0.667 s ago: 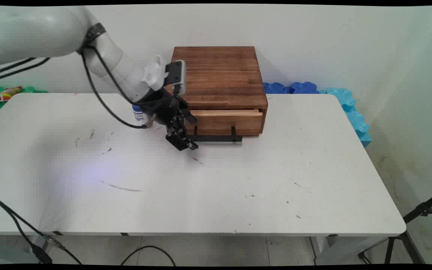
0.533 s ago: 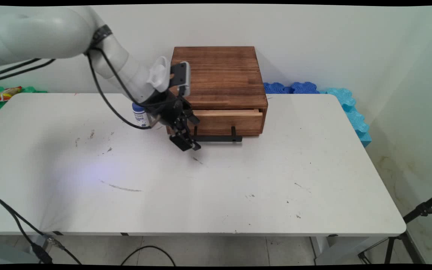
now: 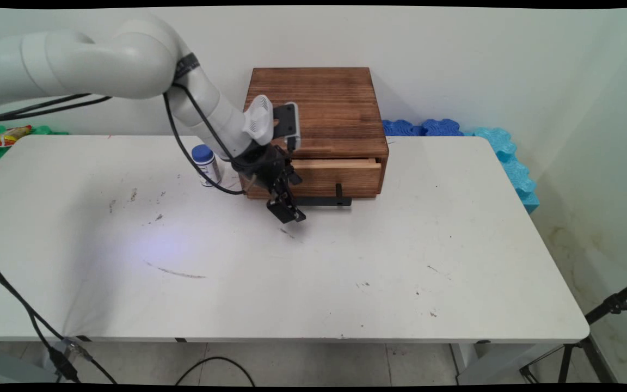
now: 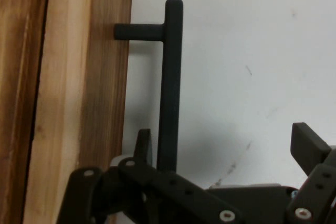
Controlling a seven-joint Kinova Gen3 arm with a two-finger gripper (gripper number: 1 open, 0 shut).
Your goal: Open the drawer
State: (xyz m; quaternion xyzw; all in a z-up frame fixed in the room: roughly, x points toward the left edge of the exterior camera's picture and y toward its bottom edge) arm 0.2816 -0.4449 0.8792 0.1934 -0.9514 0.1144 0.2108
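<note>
partly gripper-hidden handle (image 4: pixel 170 82)

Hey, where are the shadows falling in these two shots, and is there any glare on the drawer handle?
Main view: the wooden box throws a soft shadow on the wall to its right, and a broad dim patch lies on the left part of the table. Hand view: the black handle casts a faint shadow toward the drawer front; no glare shows on it.
</note>
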